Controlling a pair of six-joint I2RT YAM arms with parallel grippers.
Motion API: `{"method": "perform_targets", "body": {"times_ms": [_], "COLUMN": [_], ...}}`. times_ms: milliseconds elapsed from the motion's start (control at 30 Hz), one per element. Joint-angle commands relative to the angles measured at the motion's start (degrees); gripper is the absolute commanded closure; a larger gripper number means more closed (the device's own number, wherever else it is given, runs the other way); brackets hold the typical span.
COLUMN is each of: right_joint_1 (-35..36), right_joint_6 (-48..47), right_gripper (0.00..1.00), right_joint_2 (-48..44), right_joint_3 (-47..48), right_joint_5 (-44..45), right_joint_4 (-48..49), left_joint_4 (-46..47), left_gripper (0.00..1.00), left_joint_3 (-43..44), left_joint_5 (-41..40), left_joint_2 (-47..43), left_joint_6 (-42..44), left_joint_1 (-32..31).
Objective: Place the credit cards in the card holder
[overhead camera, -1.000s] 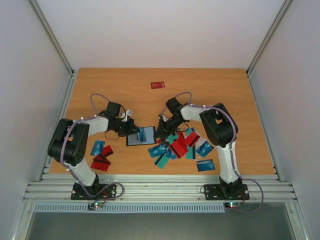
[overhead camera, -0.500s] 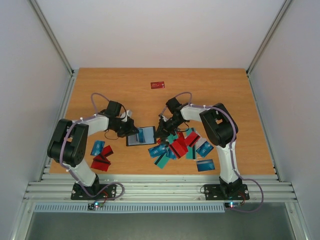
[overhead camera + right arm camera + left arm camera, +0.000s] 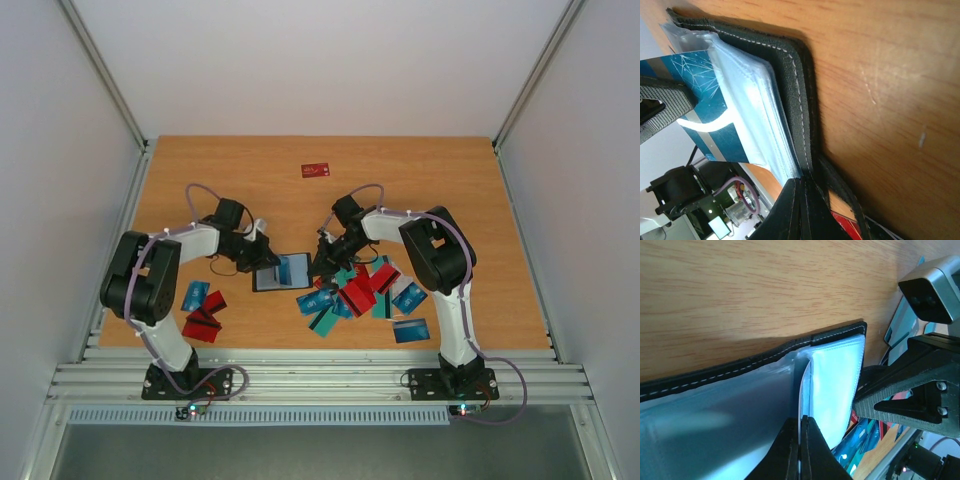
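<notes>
Centrally, left fingers (image 3: 786, 452) pinching card holder (image 3: 740, 368) sleeve, right fingers (image 3: 790, 215) pinching its edge.

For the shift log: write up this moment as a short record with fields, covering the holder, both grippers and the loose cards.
card holder: open on the table, between the two grippers
left gripper: shut, pinching a clear sleeve of the holder
right gripper: shut on the holder's black edge
blue card: in the holder's sleeves; how far in is unclear
loose cards: main pile by the right arm, smaller group by the left arm, one red card alone on the far side
</notes>
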Motion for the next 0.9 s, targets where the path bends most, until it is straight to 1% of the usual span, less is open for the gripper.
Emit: {"method": "perform_targets", "body": {"times_ms": [0, 100, 367, 533, 633, 767, 867], "right_joint_1": [-0.6, -0.6, -0.7, -0.8, -0.9, -0.9, -0.9], "right_joint_6": [0.1, -0.1, -0.1, 0.0, 0.2, 0.4, 0.6], "right_gripper": [0.99, 0.99, 0.99, 0.99, 0.99, 0.99, 0.99], "right_joint_2": [2.6, 2.7, 2.9, 2.9, 3.0, 3.3, 3.2], "right_joint_3": [-0.5, -0.3, 0.2, 0.3, 0.4, 0.8, 0.8], "right_joint_5": [3.0, 2.9, 3.1, 3.2, 3.0, 2.9, 2.9], "right_joint_4": [-3.0, -3.1, -3.1, -3.0, -2.9, -2.8, -2.6], "left_joint_4": [-2.4, -3.8, -12.9, -15.4, -12.2, -6.0, -4.7], "left_gripper": [1.0, 1.0, 1.0, 1.0, 0.99, 0.99, 0.95], "left_joint_3": [1.0, 2.3, 7.8, 9.3, 8.5, 6.2, 5.7], "left_joint_5": [2.7, 4.3, 2.3, 3.4, 3.4, 2.1, 0.6], "left_joint_2": [3.9, 5.1, 8.0, 9.3, 9.3, 9.0, 8.2], "left_joint_6": [3.1, 5.0, 11.0, 13.8, 12.0, 3.8, 1.1], "left_joint_1": [-0.5, -0.6, -0.4, -0.5, -0.5, -1.1, -1.5]}}
